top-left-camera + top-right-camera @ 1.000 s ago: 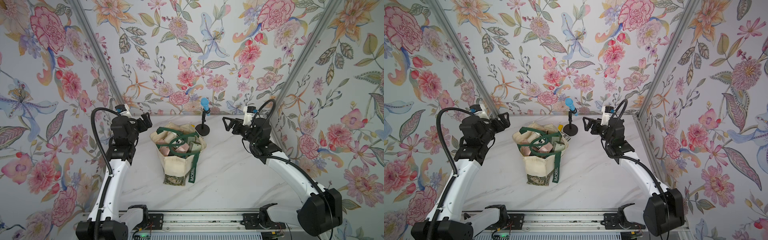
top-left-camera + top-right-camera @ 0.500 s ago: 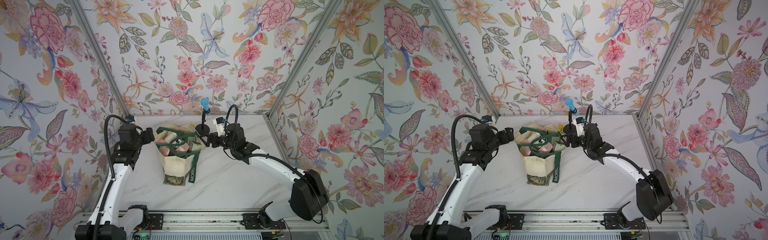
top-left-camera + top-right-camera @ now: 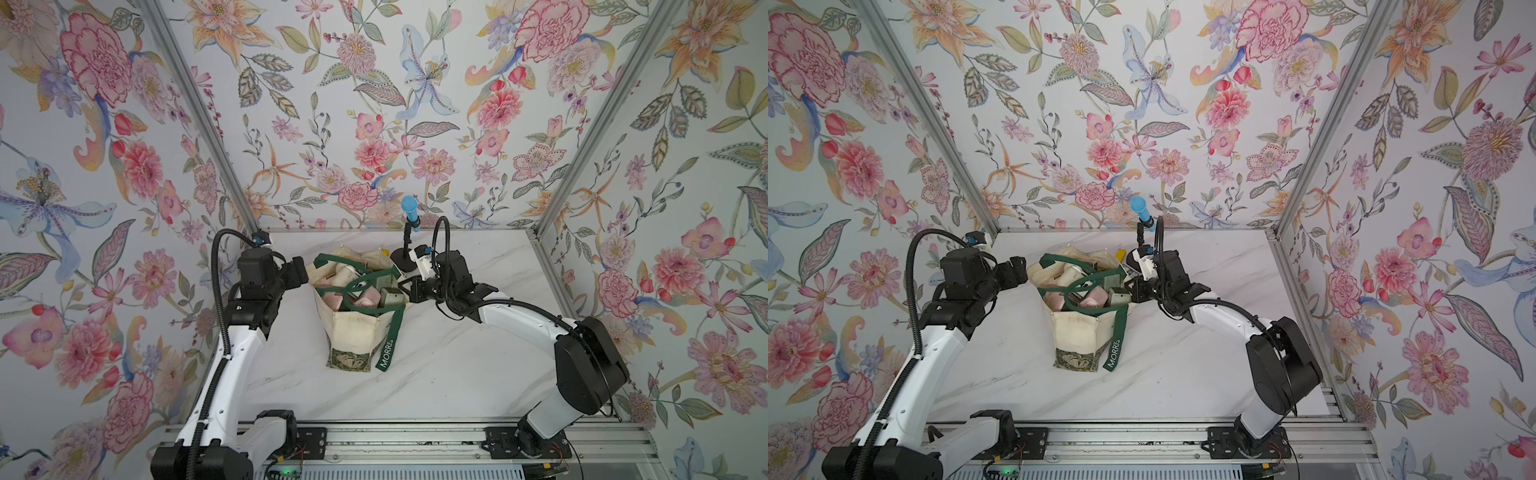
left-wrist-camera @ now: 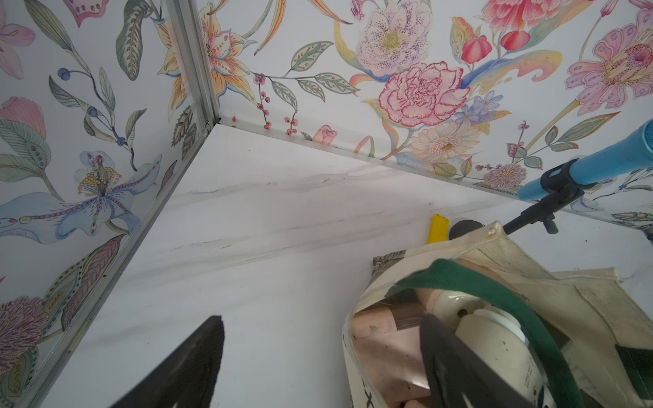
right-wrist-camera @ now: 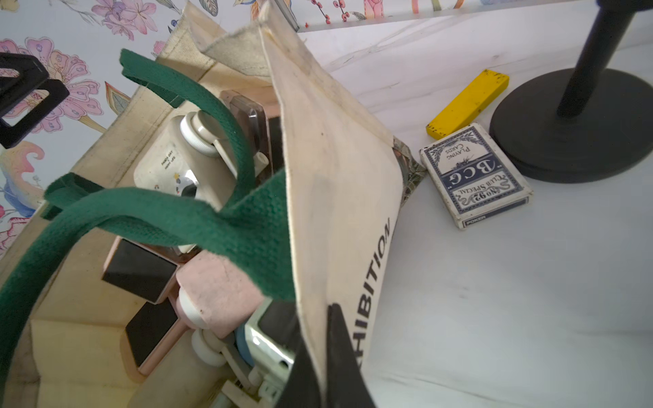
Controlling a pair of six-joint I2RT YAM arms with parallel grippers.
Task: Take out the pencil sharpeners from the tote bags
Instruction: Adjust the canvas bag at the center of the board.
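**Right claw** [image 5: 318, 356]: shut, pinching the canvas side wall of the tote bag [image 5: 335, 183] at its top edge. One finger inside, one outside, cloth btwn.

- Just inside from the claw: pencil sharpeners [image 5: 215, 286] packed in the bag. A mint-green one is nearest; pink ones w/ dark drawers and a cream sharpener [image 5: 166, 166] w/ crank lie further in.
- Dark green handles [image 5: 141, 212] loop over the heap and cross above it.
- Outside the pinched wall, beyond the claw: card box [image 5: 475, 176] lies flat on the table [image 5: 530, 300], just beside the bag's patterned corner.
- Yellow bar [image 5: 468, 102] lies just past the box. Round black stand base [image 5: 572, 130] is next to both.

**Left claw** [image 4: 323, 319]: wide open, nothing held.

- It straddles the opposite rim of the bag: one finger over bare table, the other over the bag mouth above the cream sharpener.
- Whether that finger touches anything: can't tell.
- Beyond the bag from this claw: the yellow bar [image 4: 438, 228], and the stand w/ blue mic [image 4: 600, 162].

**Top views:**

- Tote bag [image 3: 353, 332] stands upright mid-table, mouth open, btwn the two claws. Left claw [image 3: 301, 270] is at one rim, right claw [image 3: 409, 289] at the other.
- Strap [image 3: 386, 353] lettered "MORRIS" hangs down the bag's near face onto the table.
- Every sharpener in view sits inside the bag.
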